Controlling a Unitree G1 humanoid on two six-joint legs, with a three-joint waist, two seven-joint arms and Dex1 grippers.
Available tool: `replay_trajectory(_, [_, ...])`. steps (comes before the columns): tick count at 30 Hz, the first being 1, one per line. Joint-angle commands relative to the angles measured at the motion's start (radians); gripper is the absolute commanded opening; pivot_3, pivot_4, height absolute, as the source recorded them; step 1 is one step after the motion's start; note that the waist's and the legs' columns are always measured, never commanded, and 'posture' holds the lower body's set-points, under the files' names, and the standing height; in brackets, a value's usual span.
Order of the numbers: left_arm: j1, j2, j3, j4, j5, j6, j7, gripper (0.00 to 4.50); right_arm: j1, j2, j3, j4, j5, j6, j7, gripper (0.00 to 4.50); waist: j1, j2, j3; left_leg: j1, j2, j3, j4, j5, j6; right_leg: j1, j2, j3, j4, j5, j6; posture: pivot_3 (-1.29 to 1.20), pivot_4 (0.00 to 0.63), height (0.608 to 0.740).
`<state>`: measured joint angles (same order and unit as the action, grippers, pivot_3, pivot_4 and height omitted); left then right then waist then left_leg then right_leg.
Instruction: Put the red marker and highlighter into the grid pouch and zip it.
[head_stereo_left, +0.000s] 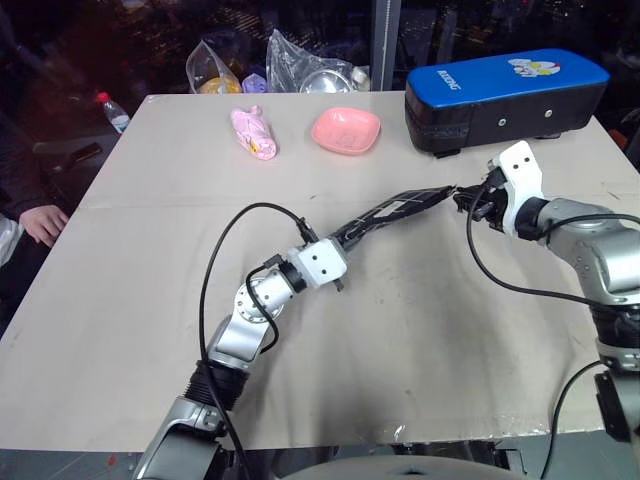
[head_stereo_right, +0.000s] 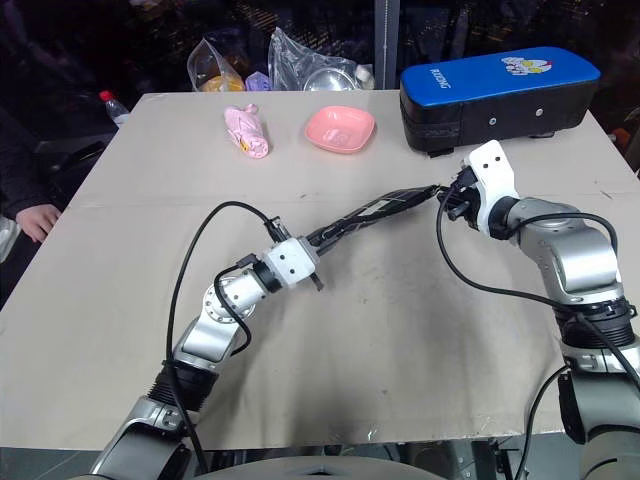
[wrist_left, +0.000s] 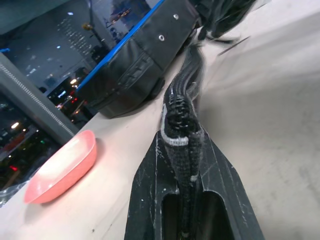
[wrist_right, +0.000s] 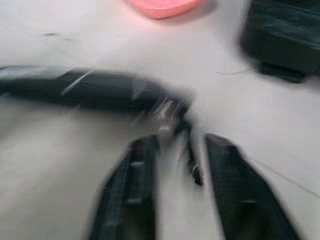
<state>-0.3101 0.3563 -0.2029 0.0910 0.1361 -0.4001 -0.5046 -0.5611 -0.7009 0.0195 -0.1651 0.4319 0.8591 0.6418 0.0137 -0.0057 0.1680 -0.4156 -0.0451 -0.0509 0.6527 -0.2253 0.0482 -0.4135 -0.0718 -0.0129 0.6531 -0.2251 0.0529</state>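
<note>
At frame centre, the left pincer (head_stereo_left: 343, 262) pinches one end of the grid pouch (head_stereo_left: 395, 213); the right pincer (wrist_right: 179, 165), spread, flanks its zipper pull (wrist_right: 192, 162).

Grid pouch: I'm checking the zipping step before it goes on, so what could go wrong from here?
The right gripper stands open with the zipper pull loose between its fingers, so the zip may be left unfinished. The grid pouch hangs above the table from the left gripper clamping one end; a sideways tug might slip it free.
</note>
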Motion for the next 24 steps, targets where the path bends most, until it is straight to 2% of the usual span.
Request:
replay_trajectory(1, [0.001,0.012,0.022,-0.016,-0.021,-0.008,0.002,0.00,0.057,-0.068,-0.015,-0.073,0.026,-0.055,0.127,3.22,0.001,0.000,0.000,0.000,0.000,-0.001,0.000,0.000,0.000,0.000,0.000,0.000,-0.001,0.000,0.000,0.00,0.150,0.734])
replay_trajectory(2, [0.004,0.019,0.029,-0.014,-0.029,-0.008,-0.003,0.00,0.092,-0.088,-0.020,-0.075,0.037,-0.094,0.187,3.58,0.000,0.000,0.000,0.000,0.000,-0.001,0.000,0.000,0.000,0.000,0.000,0.000,-0.001,0.000,0.000,0.00,0.150,0.734])
replay_trajectory(3, [0.009,0.029,0.037,-0.014,-0.040,-0.006,-0.010,0.32,0.137,-0.101,-0.032,-0.075,0.044,-0.157,0.250,3.78,0.001,0.000,0.000,0.000,0.000,0.000,0.000,0.000,0.000,0.000,0.000,0.000,-0.001,0.000,0.000,0.00,0.150,0.734])
replay_trajectory(5, [0.024,0.059,0.050,-0.016,-0.066,-0.003,-0.040,0.80,0.215,-0.083,-0.067,-0.038,0.036,-0.329,0.324,3.90,0.000,-0.001,0.000,0.000,0.000,-0.001,0.000,0.000,0.000,0.001,0.000,-0.001,-0.002,0.000,0.000,0.00,0.150,0.734])
replay_trajectory(8, [0.061,0.100,0.091,-0.036,-0.144,0.084,-0.085,1.92,0.293,-0.044,-0.102,0.059,0.011,-0.519,0.370,3.90,-0.004,0.000,0.000,0.001,0.001,0.000,0.000,0.000,0.000,0.001,0.001,0.000,-0.002,0.000,0.000,0.00,0.150,0.734])
replay_trajectory(10, [0.107,0.118,0.129,-0.097,-0.275,0.239,-0.140,2.95,0.321,-0.011,-0.131,0.130,0.023,-0.603,0.398,3.90,-0.007,0.000,0.000,0.001,0.002,0.001,0.000,0.000,0.000,0.002,0.001,0.000,-0.002,0.000,0.000,0.00,0.150,0.734])
replay_trajectory(12, [0.174,0.151,0.158,-0.197,-0.424,0.390,-0.214,3.68,0.327,0.011,-0.164,0.204,0.051,-0.643,0.430,3.90,-0.010,0.000,0.001,0.002,0.002,0.002,0.000,0.000,0.000,0.001,0.001,0.001,-0.002,0.000,0.000,0.00,0.150,0.734])
replay_trajectory(13, [0.217,0.176,0.174,-0.252,-0.487,0.454,-0.246,4.19,0.331,0.013,-0.175,0.248,0.057,-0.678,0.464,3.90,-0.012,0.000,0.001,0.001,0.003,0.001,0.000,0.000,0.000,0.001,0.001,0.001,-0.002,0.000,0.000,0.00,0.150,0.734])
replay_trajectory(15, [0.281,0.211,0.203,-0.330,-0.560,0.548,-0.271,4.19,0.337,0.016,-0.190,0.312,0.060,-0.738,0.518,3.90,-0.014,0.000,0.001,0.001,0.003,0.001,0.000,0.000,0.000,0.001,0.001,0.001,-0.002,0.000,0.000,0.00,0.150,0.734])
replay_trajectory(19, [0.441,0.265,0.262,-0.432,-0.607,0.640,-0.278,4.19,0.354,0.015,-0.220,0.430,0.063,-0.822,0.595,3.90,-0.009,0.000,0.001,0.001,0.005,0.001,0.000,0.000,0.000,0.002,-0.001,0.002,-0.004,0.000,-0.001,0.00,0.150,0.734])
replay_trajectory(24, [0.553,0.261,0.289,-0.460,-0.561,0.625,-0.248,4.19,0.361,-0.014,-0.225,0.544,0.040,-0.904,0.700,3.90,-0.003,0.001,0.001,0.002,0.006,0.002,-0.001,0.000,0.000,0.003,-0.001,0.004,-0.007,-0.002,-0.005,0.00,0.150,0.734])
